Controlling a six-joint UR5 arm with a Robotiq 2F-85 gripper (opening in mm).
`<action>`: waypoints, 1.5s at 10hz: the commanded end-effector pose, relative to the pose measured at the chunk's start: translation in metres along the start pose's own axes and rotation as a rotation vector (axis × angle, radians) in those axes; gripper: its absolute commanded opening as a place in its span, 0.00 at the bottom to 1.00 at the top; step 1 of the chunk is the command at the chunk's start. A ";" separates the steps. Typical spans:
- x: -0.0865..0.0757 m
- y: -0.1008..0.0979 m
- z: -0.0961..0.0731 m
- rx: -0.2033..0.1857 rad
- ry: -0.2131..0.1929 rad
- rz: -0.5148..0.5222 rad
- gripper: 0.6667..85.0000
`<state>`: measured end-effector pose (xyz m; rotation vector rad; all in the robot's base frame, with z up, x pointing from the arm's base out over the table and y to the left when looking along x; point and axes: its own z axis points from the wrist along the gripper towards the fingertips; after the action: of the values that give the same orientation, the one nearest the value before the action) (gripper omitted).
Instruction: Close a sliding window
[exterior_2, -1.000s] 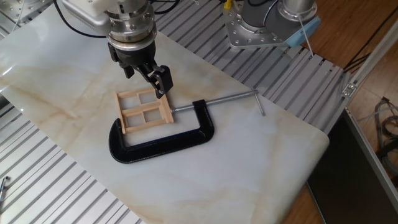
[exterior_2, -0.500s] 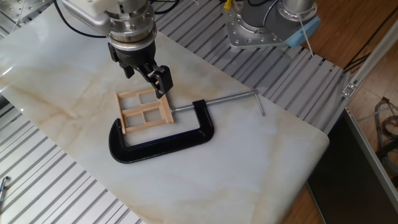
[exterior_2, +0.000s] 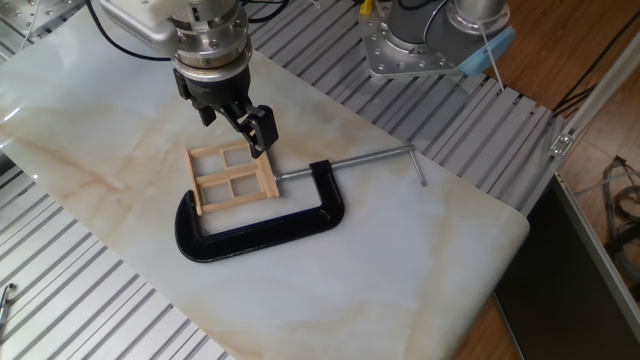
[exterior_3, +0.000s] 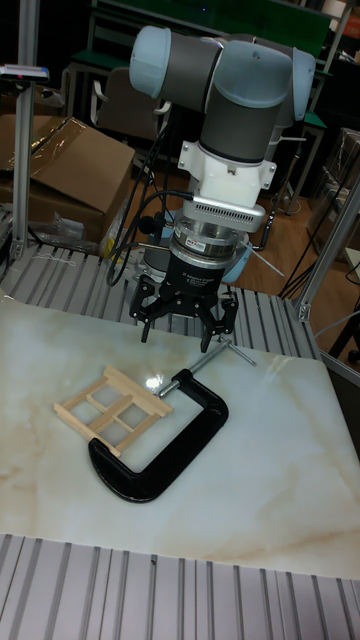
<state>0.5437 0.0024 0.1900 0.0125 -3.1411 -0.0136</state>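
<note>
The sliding window is a small pale wooden frame with four panes, lying flat on the marble tabletop. It sits inside the jaws of a black C-clamp, whose steel screw presses on its right edge. My gripper hangs well above the window's far edge, open, with nothing between its fingers. One black fingertip only looks close to the window's far right corner. In the tall fixed view the gripper stands spread open behind the window and the clamp.
The clamp's screw and T-handle stick out to the right. My own arm's base stands at the back right on the ribbed aluminium table. The marble slab ends at the right. A cardboard box lies behind.
</note>
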 end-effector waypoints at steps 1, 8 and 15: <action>0.000 0.002 0.000 0.000 0.000 0.000 0.00; -0.047 0.012 -0.004 -0.035 -0.179 0.047 0.00; -0.005 0.028 0.006 -0.077 -0.058 0.090 0.00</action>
<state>0.5680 0.0160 0.1876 -0.0725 -3.2473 -0.0641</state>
